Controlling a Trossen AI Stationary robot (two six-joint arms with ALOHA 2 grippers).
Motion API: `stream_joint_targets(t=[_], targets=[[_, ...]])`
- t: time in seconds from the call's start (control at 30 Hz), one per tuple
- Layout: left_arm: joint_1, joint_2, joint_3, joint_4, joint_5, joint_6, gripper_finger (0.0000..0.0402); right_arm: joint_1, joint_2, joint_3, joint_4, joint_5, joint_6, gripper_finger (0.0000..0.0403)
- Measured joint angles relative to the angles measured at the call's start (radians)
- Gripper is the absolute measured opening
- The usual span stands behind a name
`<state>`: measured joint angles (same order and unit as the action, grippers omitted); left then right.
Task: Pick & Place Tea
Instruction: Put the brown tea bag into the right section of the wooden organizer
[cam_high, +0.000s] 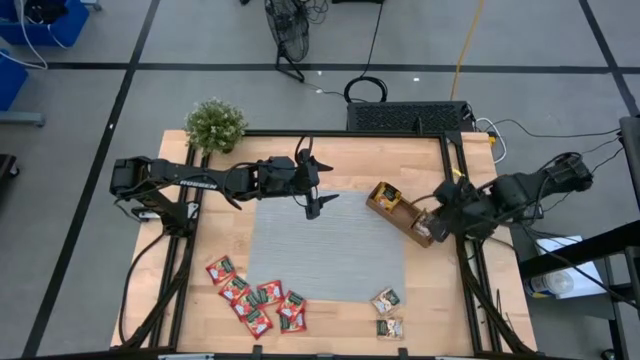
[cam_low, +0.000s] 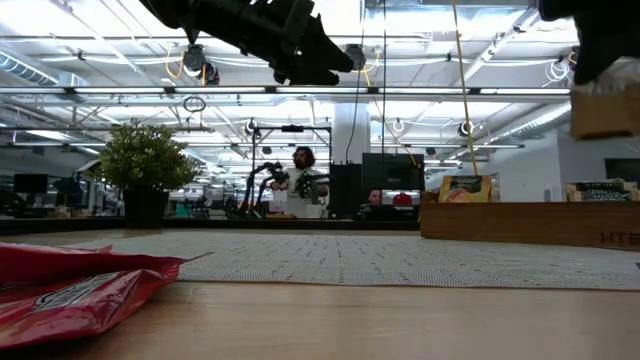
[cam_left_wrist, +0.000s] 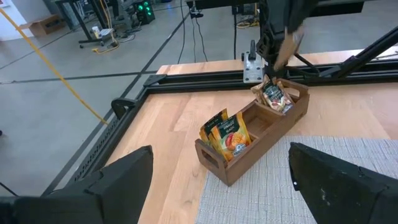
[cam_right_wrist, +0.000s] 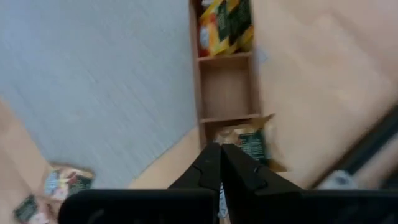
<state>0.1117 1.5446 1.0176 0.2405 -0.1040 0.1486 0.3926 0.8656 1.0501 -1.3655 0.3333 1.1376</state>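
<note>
The wooden tray (cam_high: 408, 212) is holding orange-yellow sachets (cam_left_wrist: 225, 134) at one end and a pale-green sachet (cam_left_wrist: 274, 97) at the other. The right end effector (cam_right_wrist: 219, 163), pinched shut on a sachet, is hovering above it. The left end effector (cam_high: 313, 186) is waiting wide open over the grey mat (cam_high: 330, 250). Red sachets (cam_high: 255, 296) and pale sachets (cam_high: 387, 312) are lying on the desk (cam_high: 340, 165), unsorted

Red tea sachets (cam_high: 256, 301): loose cluster, flat and overlapping on the worktop, off the grey mat's near-left corner. Pale/green sachets (cam_high: 387, 311): a few flat on the worktop by the mat's near-right corner. Orange-yellow sachets (cam_left_wrist: 226, 133) upright in the wooden tray's end compartment; one pale/green sachet (cam_left_wrist: 275, 98) in the opposite end compartment.
</note>
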Motion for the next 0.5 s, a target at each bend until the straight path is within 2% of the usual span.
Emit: stream_joint_targets(t=[0.13,0.27,0.5], targets=[[0.0,0.0,0.0,0.0,0.0,0.0,0.0365,-0.062,-0.077,-0.167,0.154,-0.056,-0.032,0.0],[0.0,0.0,0.0,0.0,0.0,0.0,0.0365,-0.122,-0.091,-0.305,0.212,-0.07,-0.031,0.0],[0.0,0.0,0.0,0.0,0.0,0.0,0.0365,-0.204,-0.092,-0.43,0.257,-0.077,-0.049,0.0]])
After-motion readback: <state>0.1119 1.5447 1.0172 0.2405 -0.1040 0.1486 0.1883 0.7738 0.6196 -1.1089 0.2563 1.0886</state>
